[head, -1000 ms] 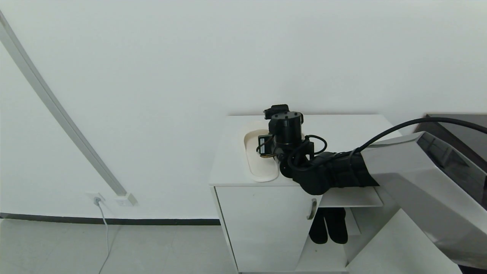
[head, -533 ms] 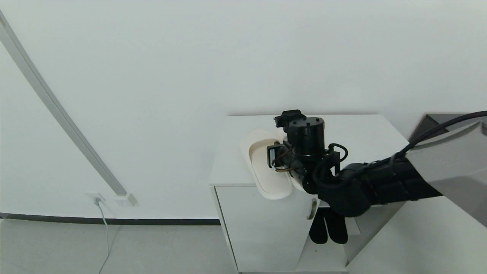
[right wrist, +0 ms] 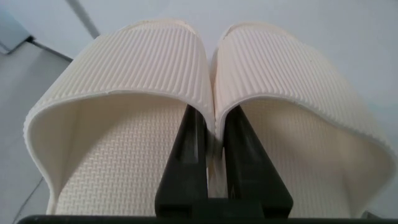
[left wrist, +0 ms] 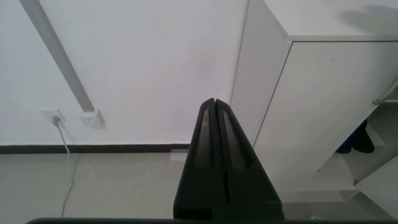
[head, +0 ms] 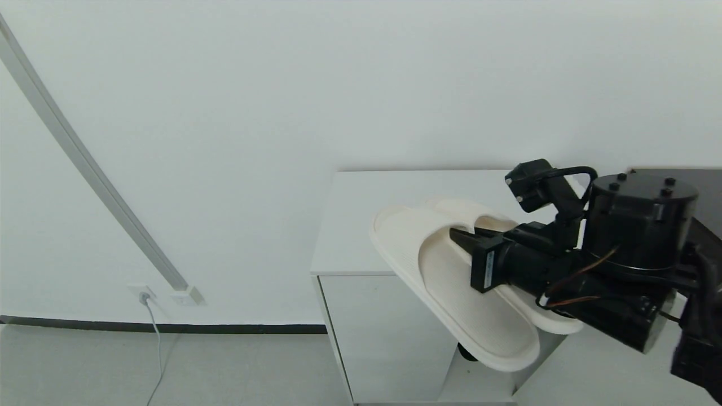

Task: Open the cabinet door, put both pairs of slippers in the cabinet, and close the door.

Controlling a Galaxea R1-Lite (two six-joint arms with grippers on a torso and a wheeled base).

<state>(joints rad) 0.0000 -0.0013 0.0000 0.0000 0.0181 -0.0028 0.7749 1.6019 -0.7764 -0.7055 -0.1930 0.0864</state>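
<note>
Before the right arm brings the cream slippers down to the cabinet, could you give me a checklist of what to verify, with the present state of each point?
1. The right pincer grips both cream slippers at their inner strap edges, one finger inside each slipper: ok.
2. The slippers hang clear of the cabinet top: ok.
3. The cabinet's compartment is open: ok. The black slippers are already inside.
4. There is room beside the black slippers for a second pair: cannot tell, as most of the inside is hidden.
5. The left pincer is shut, empty and apart from the cabinet: ok.
</note>
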